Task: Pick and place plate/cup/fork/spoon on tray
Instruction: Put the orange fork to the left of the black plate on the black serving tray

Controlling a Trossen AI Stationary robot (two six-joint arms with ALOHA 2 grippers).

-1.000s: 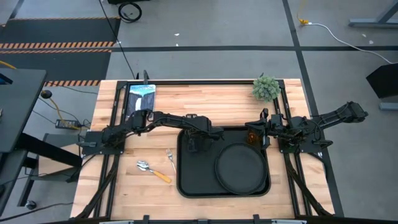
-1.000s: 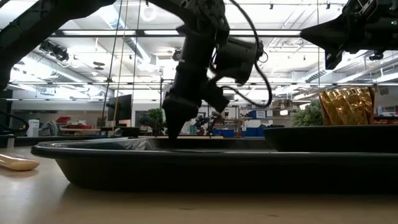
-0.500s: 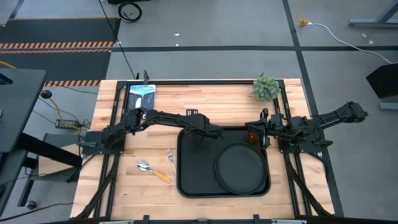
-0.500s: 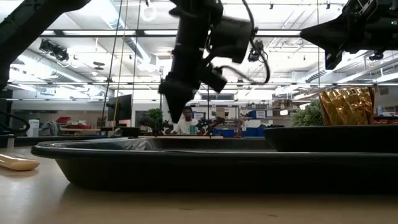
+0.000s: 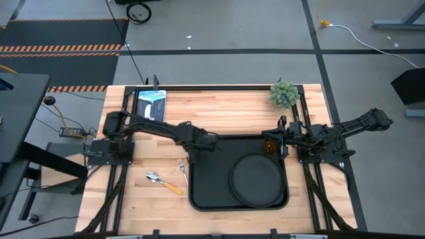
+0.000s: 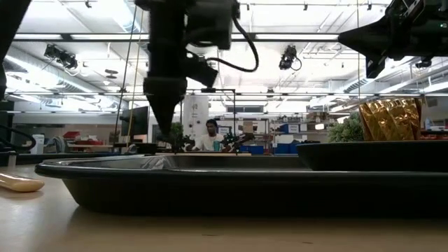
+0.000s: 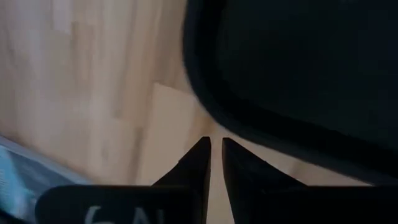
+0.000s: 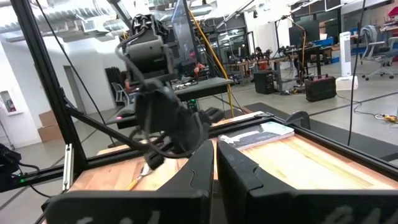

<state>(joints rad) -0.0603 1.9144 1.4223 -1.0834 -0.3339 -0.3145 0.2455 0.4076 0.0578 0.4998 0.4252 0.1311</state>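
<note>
The black tray (image 5: 199, 199) lies mid-table. The round black plate (image 5: 257, 179) lies flat in its right half. The amber cup (image 5: 269, 145) stands at the tray's far right corner and also shows in the low view (image 6: 389, 119). The fork (image 5: 180, 166) and the spoon (image 5: 163, 181) lie on the wood left of the tray. My left gripper (image 5: 191, 150) is shut and empty, above the table just outside the tray's far left corner (image 7: 205, 93). My right gripper (image 5: 281, 140) is shut and empty, raised beside the cup.
A small green plant (image 5: 284, 94) stands at the far right of the table, and a blue-and-white packet (image 5: 151, 103) lies at the far left. Bare wood runs along the far edge between them. A person (image 6: 210, 134) shows in the room beyond.
My left gripper has risen from the floor of the tray's far left part and gone toward the table's left edge. It now hangs over the tray's far left corner. The right arm has kept still.
</note>
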